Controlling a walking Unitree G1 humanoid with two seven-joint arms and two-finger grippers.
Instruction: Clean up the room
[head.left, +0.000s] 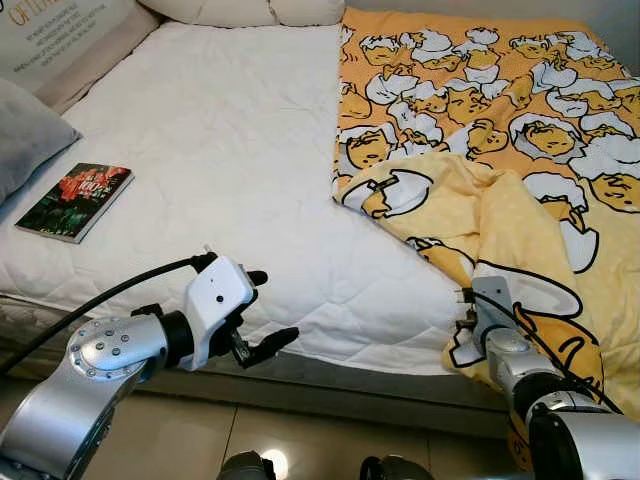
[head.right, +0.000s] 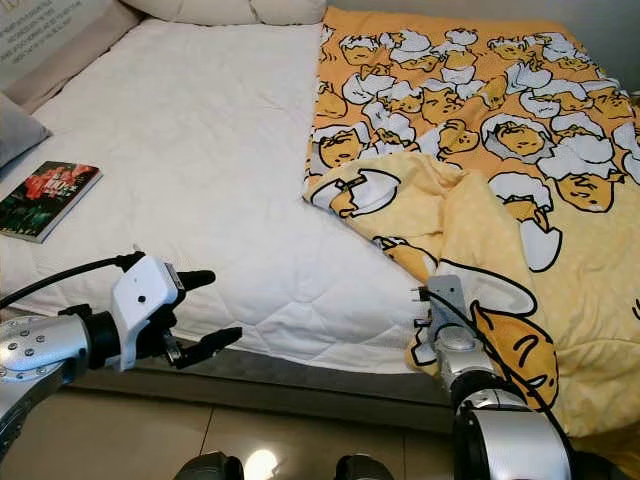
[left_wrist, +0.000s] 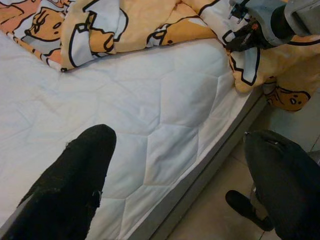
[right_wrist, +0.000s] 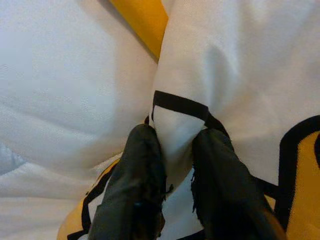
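A yellow cartoon-print blanket (head.left: 490, 150) covers the right half of the bed, its near corner folded back and hanging over the front edge. My right gripper (right_wrist: 175, 165) is shut on a white fold of the blanket (right_wrist: 210, 75) at that front corner (head.right: 432, 330). My left gripper (head.left: 262, 315) is open and empty, hovering over the bed's front edge at the left; its fingers (left_wrist: 75, 180) stand wide apart above the white mattress (left_wrist: 150, 115). A book (head.left: 76, 200) with a dark red cover lies flat on the mattress's left side.
The white quilted mattress (head.left: 220, 150) is bare on the left half. A grey pillow (head.left: 25, 135) sits at the far left, white pillows (head.left: 250, 10) at the head. Tiled floor (head.left: 300, 440) runs along the bed's front edge.
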